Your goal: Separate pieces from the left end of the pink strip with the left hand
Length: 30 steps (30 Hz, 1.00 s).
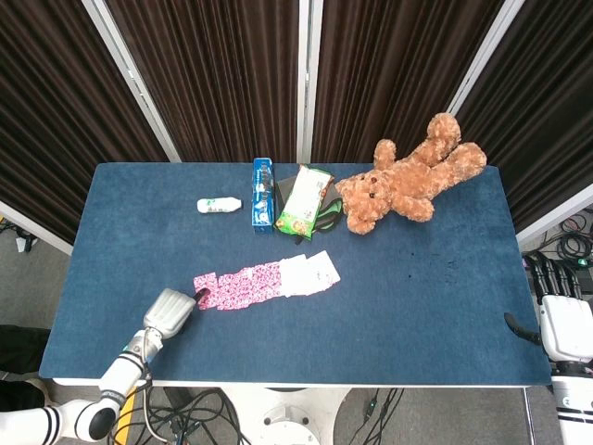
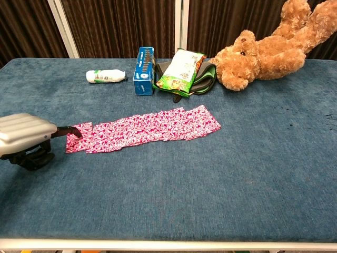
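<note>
The pink strip (image 2: 158,126) lies flat on the blue table (image 2: 210,179), running from lower left to upper right; the head view shows it too (image 1: 269,280). Its left end piece (image 2: 79,142) sits pulled out to the left, with a seam between it and the rest. My left hand (image 2: 26,138) rests low on the table left of the strip, one dark fingertip (image 2: 73,130) pressing on that end piece. In the head view the left hand (image 1: 171,311) is near the front edge. My right hand (image 1: 559,311) hangs off the table's right side, holding nothing.
At the back of the table are a white bottle (image 2: 106,76), a blue box (image 2: 143,70), a green snack bag (image 2: 181,71) on a dark cloth, and a brown teddy bear (image 2: 263,50). The table's front edge (image 2: 168,240) is close to my left hand.
</note>
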Available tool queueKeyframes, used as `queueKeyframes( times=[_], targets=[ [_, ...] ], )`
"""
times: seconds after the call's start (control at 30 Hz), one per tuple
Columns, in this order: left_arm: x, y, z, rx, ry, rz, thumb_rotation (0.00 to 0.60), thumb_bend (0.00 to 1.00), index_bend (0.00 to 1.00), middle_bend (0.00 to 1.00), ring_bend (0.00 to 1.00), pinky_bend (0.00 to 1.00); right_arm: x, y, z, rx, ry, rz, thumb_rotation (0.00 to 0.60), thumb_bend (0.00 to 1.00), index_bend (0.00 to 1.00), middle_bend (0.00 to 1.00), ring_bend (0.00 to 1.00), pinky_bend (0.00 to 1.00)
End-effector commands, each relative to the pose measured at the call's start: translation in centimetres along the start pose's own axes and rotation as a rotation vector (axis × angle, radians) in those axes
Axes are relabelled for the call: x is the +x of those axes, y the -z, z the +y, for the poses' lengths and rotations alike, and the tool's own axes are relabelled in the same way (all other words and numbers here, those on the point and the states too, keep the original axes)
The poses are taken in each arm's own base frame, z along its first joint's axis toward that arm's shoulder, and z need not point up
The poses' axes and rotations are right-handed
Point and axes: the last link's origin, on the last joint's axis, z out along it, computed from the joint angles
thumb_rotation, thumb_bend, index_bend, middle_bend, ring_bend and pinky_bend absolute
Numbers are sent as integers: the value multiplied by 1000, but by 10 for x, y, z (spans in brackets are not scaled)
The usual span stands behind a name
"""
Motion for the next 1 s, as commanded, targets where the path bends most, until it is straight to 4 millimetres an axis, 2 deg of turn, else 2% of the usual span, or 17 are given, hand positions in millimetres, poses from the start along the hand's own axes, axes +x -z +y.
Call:
queueKeyframes(
  times=[0.03, 0.2, 0.37, 0.5, 0.63, 0.77, 1.0],
  targets=[
    [-1, -3, -13, 47, 1, -6, 600, 569, 133, 846, 872, 862, 0, 0, 0, 0, 0, 0, 600, 133, 0, 0, 0, 0],
    [2, -7, -33, 113, 13, -7, 600, 568, 133, 847, 872, 862, -1, -1, -1, 3, 0, -2, 600, 132, 0, 0, 0, 0],
    [13, -11, -52, 178, 21, 35, 600, 569, 133, 846, 872, 862, -1, -1, -2, 3, 1, -2, 600, 133, 0, 0, 0, 0],
    [20, -9, -58, 203, 37, 65, 600, 569, 133, 846, 872, 862, -1, -1, -1, 0, 2, -3, 600, 133, 0, 0, 0, 0],
    [21, -2, -45, 148, 52, 72, 600, 569, 133, 846, 872, 862, -2, -1, -2, 2, 2, -5, 600, 132, 0, 0, 0, 0],
    [21, 4, -17, 49, 81, 66, 600, 569, 134, 846, 872, 862, -4, -1, -4, 7, 2, -11, 600, 133, 0, 0, 0, 0],
    [19, -2, 16, -45, 82, 52, 600, 569, 133, 847, 872, 862, -4, 0, 0, -3, -2, -11, 600, 133, 0, 0, 0, 0]
  ],
)
